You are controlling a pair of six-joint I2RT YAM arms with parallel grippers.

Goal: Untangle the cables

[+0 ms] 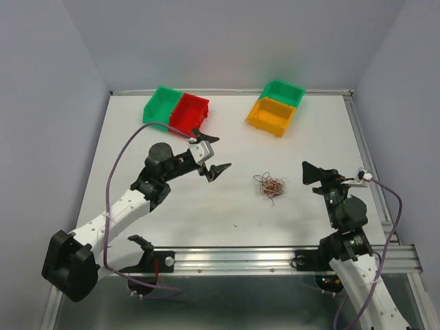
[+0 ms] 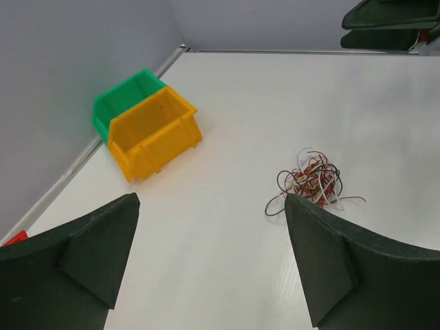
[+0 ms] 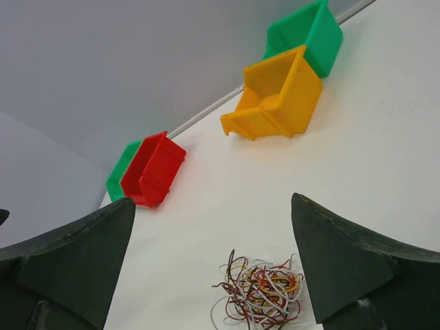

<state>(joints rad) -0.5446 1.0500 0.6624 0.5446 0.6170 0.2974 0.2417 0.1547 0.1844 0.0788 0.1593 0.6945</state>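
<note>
The cables (image 1: 269, 185) are a small tangle of thin red, brown, white and yellow strands lying on the white table between the two arms. My left gripper (image 1: 214, 152) is open and empty, to the left of the tangle and apart from it. In the left wrist view (image 2: 212, 206) the tangle (image 2: 313, 180) lies just beyond the right fingertip. My right gripper (image 1: 315, 180) is open and empty, to the right of the tangle. In the right wrist view (image 3: 213, 206) the tangle (image 3: 261, 292) lies between the spread fingers, lower in the frame.
A green bin (image 1: 162, 103) and a red bin (image 1: 189, 113) stand together at the back left. An orange bin (image 1: 271, 115) and a second green bin (image 1: 283, 92) stand at the back right. A metal rail (image 1: 275, 258) runs along the near edge.
</note>
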